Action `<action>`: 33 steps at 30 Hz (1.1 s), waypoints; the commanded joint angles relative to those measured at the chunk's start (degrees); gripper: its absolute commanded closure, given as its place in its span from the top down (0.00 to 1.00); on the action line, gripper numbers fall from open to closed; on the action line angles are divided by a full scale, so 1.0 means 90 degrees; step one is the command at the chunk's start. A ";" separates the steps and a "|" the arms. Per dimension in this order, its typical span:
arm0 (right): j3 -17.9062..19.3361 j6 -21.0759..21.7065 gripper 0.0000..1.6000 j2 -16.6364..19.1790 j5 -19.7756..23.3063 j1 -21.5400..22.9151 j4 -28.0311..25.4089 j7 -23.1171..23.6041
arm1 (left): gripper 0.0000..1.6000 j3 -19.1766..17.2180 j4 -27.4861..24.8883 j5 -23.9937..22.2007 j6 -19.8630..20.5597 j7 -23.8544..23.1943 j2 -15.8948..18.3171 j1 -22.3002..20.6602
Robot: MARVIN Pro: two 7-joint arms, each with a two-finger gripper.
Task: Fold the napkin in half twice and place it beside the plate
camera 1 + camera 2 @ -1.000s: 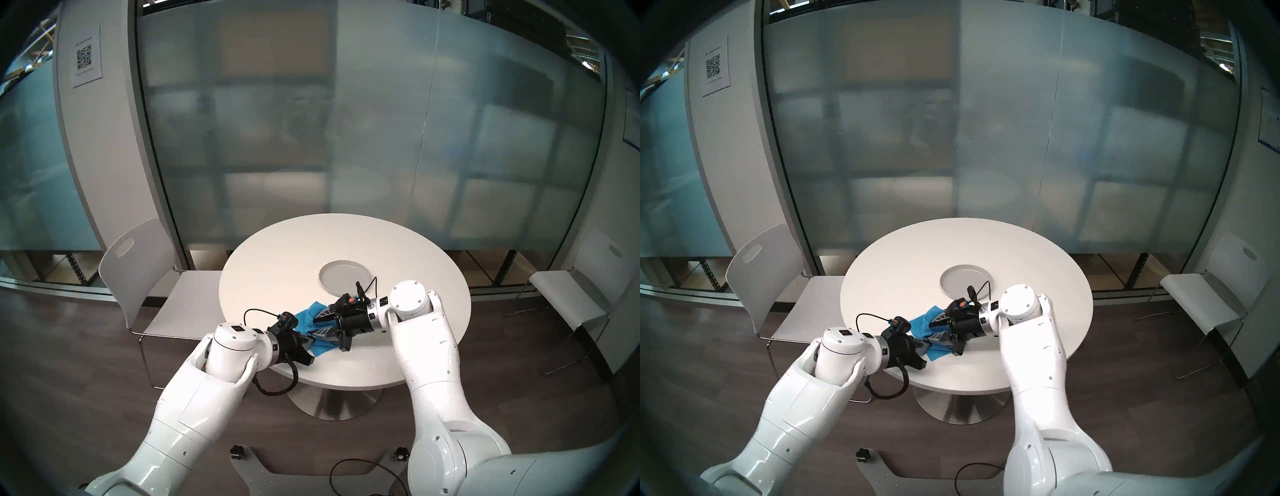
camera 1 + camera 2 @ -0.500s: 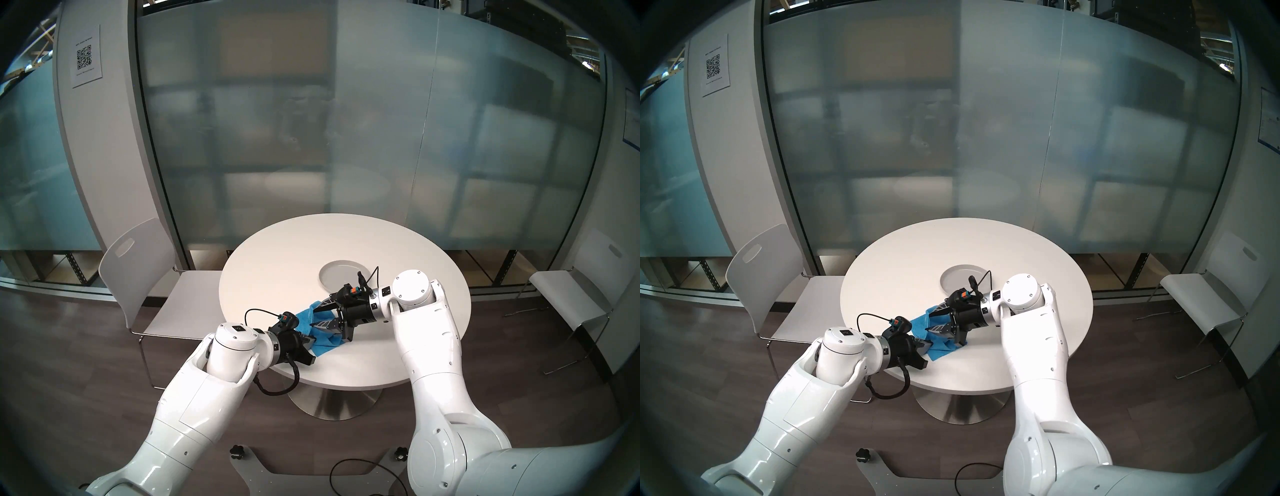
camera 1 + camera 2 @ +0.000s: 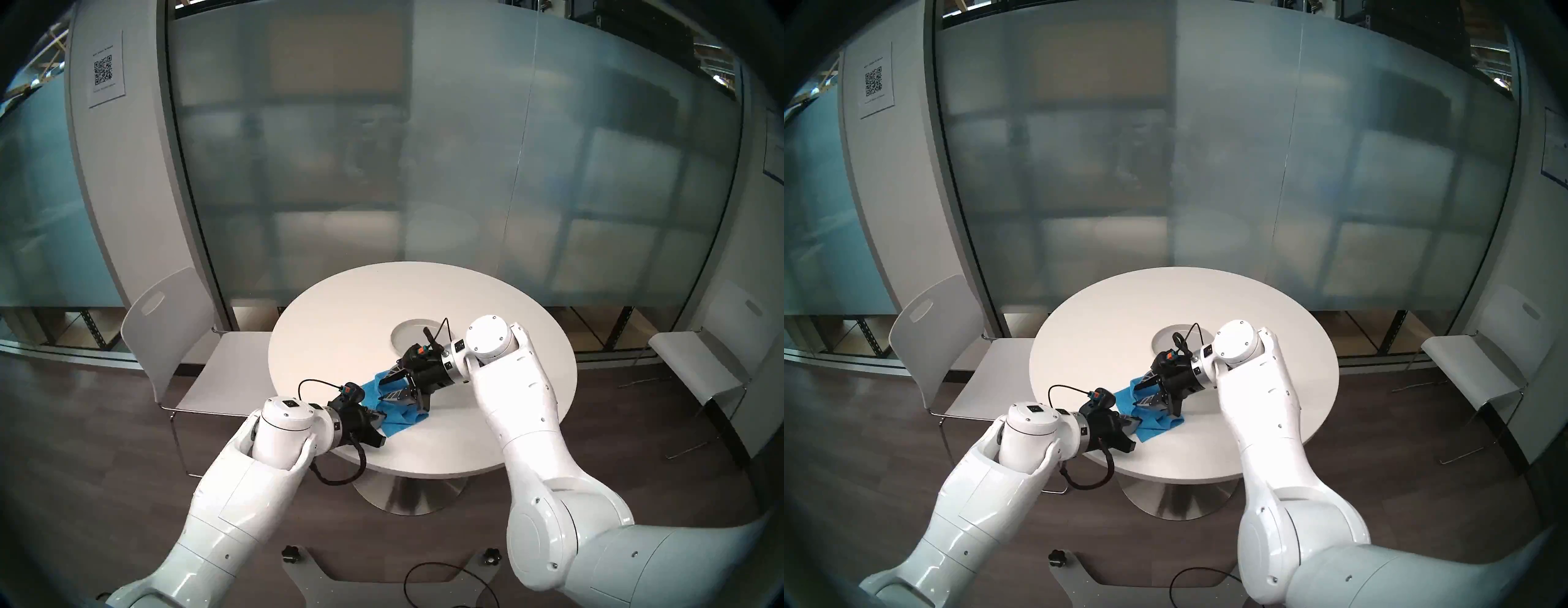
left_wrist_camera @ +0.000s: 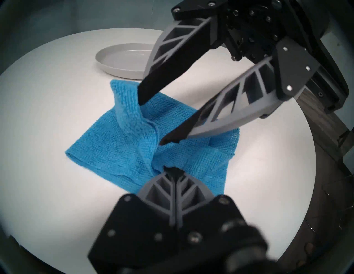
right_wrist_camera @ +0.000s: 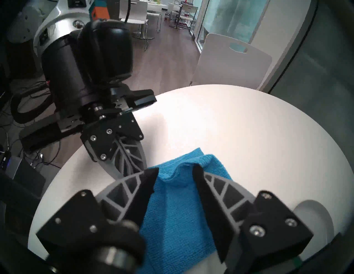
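The blue napkin (image 3: 401, 418) lies rumpled on the round white table (image 3: 339, 322), partly folded, with one flap standing up (image 4: 126, 107). My left gripper (image 4: 172, 169) is shut on the napkin's near edge, low on the table. My right gripper (image 4: 153, 120) is open just above the napkin. One of its fingertips (image 4: 141, 97) touches the raised flap; in the right wrist view the flap (image 5: 178, 172) sits between its fingers. The light-grey plate (image 3: 407, 331) lies just beyond the napkin, partly hidden by my right wrist, and shows in the left wrist view (image 4: 122, 61).
A white chair (image 3: 169, 331) stands at the table's left and another (image 3: 695, 365) at the right. A frosted glass wall runs behind the table. My right forearm (image 3: 517, 403) reaches over the table's right side.
My right wrist has turned a little, its open gripper staying over the same part of the napkin. The napkin's right corner now shows. The left arm has stayed still.
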 commanded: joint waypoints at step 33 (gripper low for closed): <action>-0.0210 0.0322 0.49 0.0819 0.1400 0.0123 -0.0047 -0.0402 | 0.00 -0.0101 -0.0450 -0.0026 0.0103 -0.0069 0.0178 0.0156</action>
